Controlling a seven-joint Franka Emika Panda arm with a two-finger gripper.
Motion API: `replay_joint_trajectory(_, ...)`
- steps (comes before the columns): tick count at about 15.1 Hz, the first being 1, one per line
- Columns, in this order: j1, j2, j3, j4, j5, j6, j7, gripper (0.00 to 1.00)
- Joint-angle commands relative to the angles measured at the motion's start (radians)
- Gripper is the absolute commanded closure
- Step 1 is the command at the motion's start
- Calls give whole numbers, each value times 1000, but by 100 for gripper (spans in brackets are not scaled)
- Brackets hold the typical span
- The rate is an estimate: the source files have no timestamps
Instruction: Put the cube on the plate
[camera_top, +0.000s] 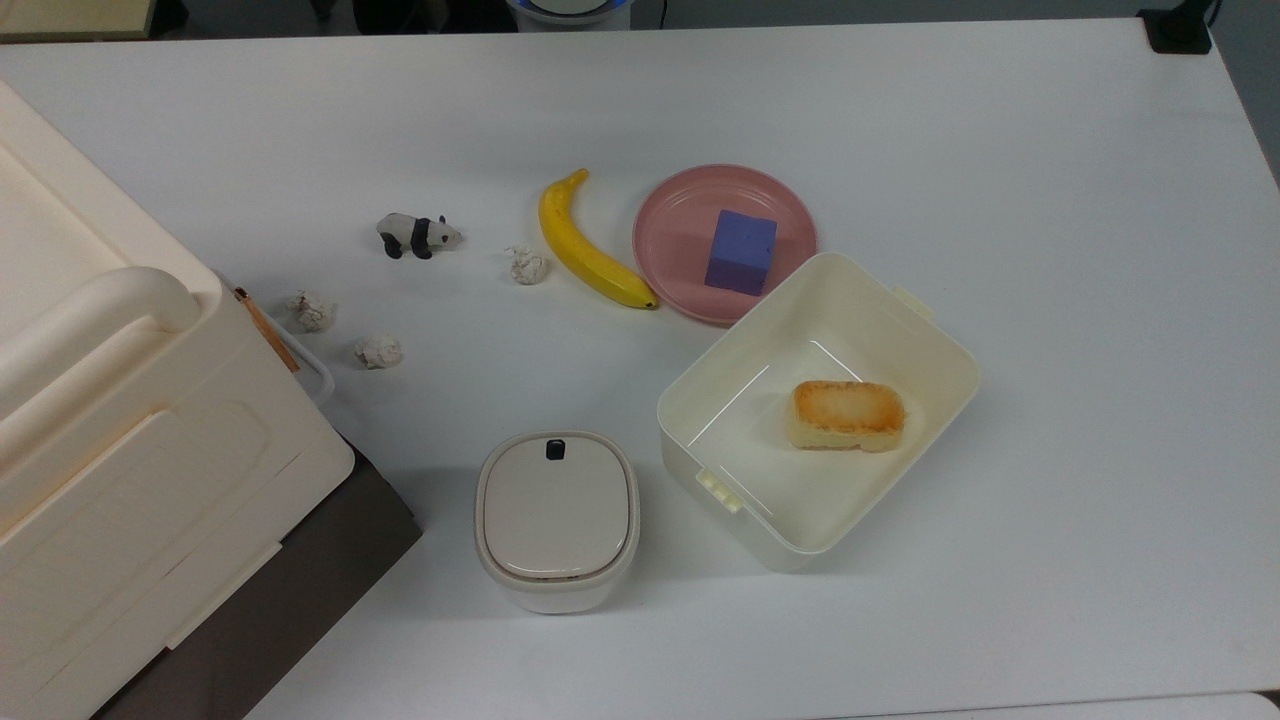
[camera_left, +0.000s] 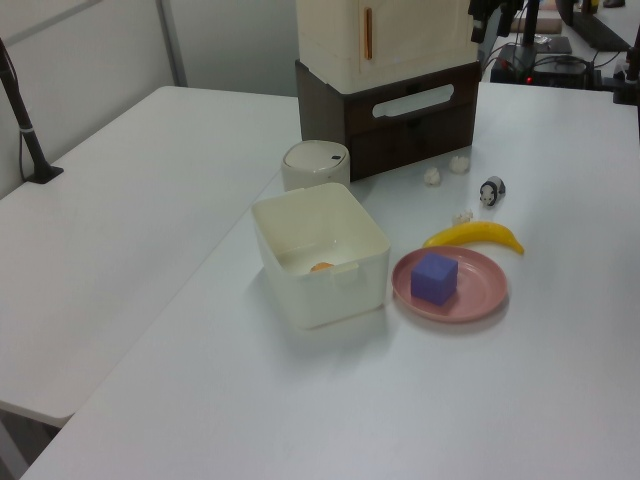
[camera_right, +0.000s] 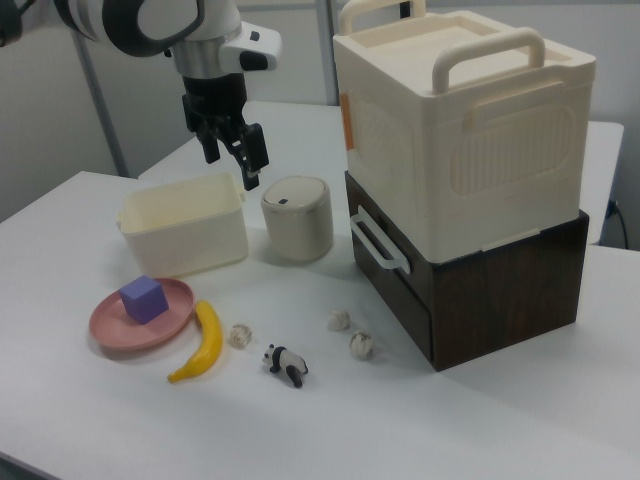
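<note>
My gripper (camera_right: 234, 160) hangs released and empty high above the table; the cube (camera_top: 741, 251) sits on the plate (camera_top: 673, 238); it looks light, stiff and matte, so I'd pinch two opposite flat faces.

Banana (camera_top: 590, 246), panda toy (camera_top: 417, 235), bread (camera_top: 848, 414) in box (camera_top: 700, 400).

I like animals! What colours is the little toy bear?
The toy panda is black and white, clearest in the top view.
</note>
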Motion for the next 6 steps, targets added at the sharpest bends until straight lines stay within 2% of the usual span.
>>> replay_joint_trajectory(1, 24, -8, -10, -5, 9, -11, 17, 0)
replay_joint_trajectory(6, 15, -13, -20, -2, 19, -6, -3, 0)
